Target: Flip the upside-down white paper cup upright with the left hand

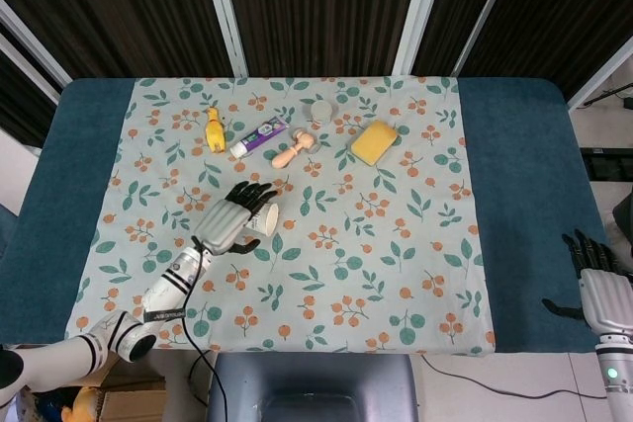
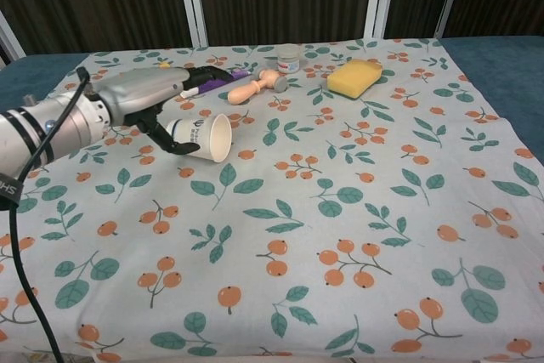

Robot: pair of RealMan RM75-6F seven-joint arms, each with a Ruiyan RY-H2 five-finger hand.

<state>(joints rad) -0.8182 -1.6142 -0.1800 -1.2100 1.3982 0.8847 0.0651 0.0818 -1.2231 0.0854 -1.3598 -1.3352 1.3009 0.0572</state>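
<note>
We see a table with a blue cover and a leaf-and-berry cloth spread over its middle, dark slatted panels behind. The white paper cup lies on its side on the cloth toward the left edge, mouth facing right. Our left hand hovers over it, fingers spread, holding nothing. Our right hand hangs off the table's right edge, fingers apart and empty.
</note>
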